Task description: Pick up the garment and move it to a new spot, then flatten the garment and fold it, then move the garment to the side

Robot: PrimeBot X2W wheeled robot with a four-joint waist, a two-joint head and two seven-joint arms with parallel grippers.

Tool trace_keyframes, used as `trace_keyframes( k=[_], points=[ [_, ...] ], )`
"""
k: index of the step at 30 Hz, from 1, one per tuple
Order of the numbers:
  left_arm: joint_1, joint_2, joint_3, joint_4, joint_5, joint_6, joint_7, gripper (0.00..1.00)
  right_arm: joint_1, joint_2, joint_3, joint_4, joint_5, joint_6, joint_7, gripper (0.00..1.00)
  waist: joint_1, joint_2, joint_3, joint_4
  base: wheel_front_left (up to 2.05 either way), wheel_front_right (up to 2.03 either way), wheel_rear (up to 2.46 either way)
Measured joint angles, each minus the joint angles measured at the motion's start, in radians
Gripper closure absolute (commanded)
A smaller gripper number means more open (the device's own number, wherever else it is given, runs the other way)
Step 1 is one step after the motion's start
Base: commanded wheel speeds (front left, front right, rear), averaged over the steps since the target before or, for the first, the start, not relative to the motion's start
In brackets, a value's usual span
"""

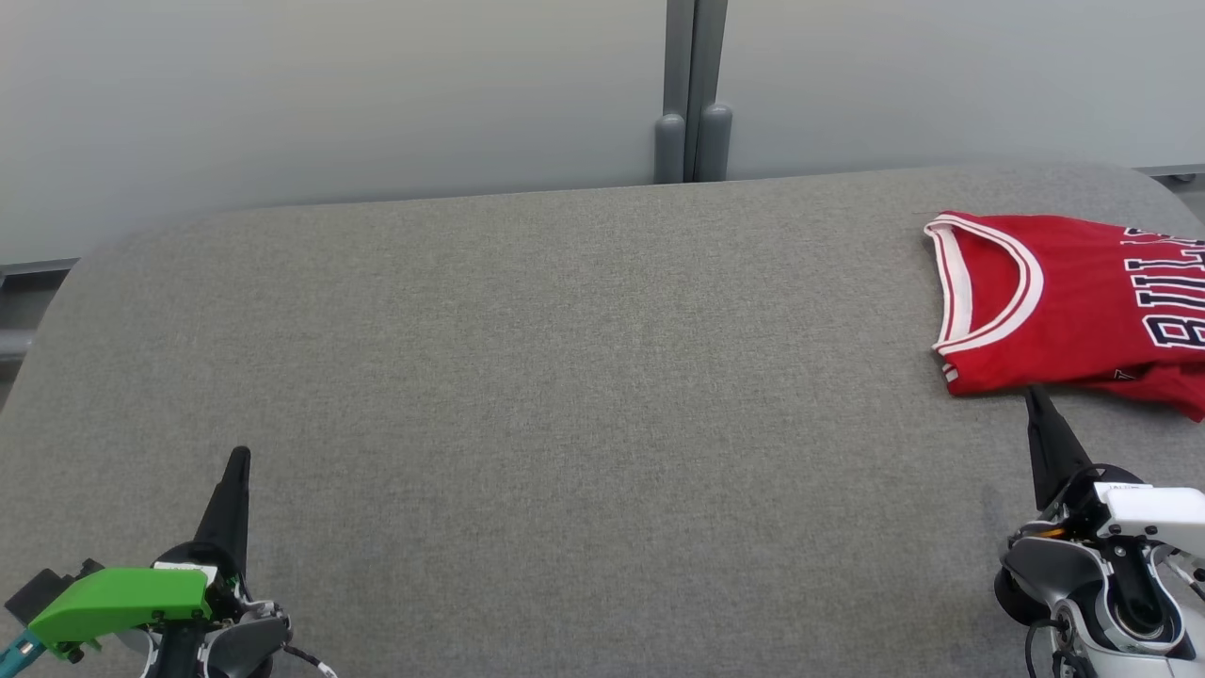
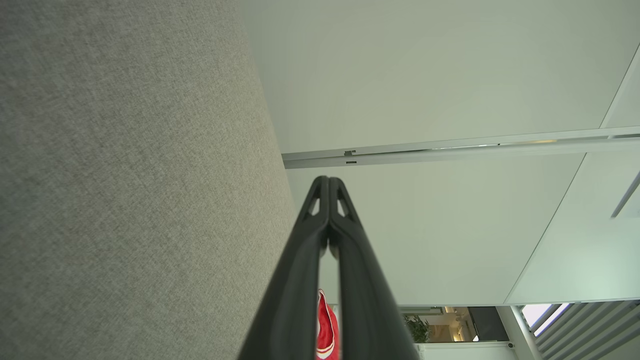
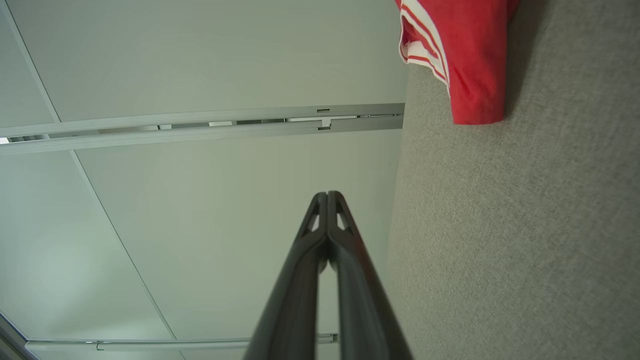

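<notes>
Garment: a red sleeveless basketball jersey (image 1: 1064, 301) with white-and-black trim and black-and-white lettering lies folded at the far right of the tabletop, with its right part running past the right edge of the head view.
Garment details: the trimmed neckline faces left. A lower layer of red cloth shows under the near edge.
Surface: the grey woven-fabric tabletop (image 1: 565, 377) with rounded far corners is bare across its middle and left.
Left fingers: the long dark left fingers (image 1: 241, 458) sit at the near left, pressed together tip to tip, holding nothing and well apart from the jersey.
Left wrist view: the joined pair (image 2: 325, 187) points along the tabletop edge (image 2: 125, 175), and a sliver of the jersey (image 2: 326, 325) shows between the finger bases.
Right fingers: the dark right fingers (image 1: 1033, 395) sit at the near right, also pressed together and empty, with their tip just short of the jersey's near edge.
Right wrist view: the closed tip (image 3: 324, 200) stands apart from the jersey corner (image 3: 470, 60), which lies on the fabric (image 3: 525, 225).
Wrists: a bright green cover (image 1: 118, 603) is on the left, a white housing (image 1: 1153, 508) on the right.
Background: pale grey wall panels (image 1: 329, 94) are joined by a grey post (image 1: 694, 94).
</notes>
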Motion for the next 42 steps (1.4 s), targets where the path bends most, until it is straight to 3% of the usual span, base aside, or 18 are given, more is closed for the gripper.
trace_keyframes(
  k=[42],
  points=[
    [0.000,0.000,0.002,0.000,0.000,0.000,0.000,1.00,0.000,0.000,-0.001,0.000,0.000,0.005,0.000,1.00,0.0000,0.0000,0.000,0.000,0.00,0.00,0.00]
  ],
)
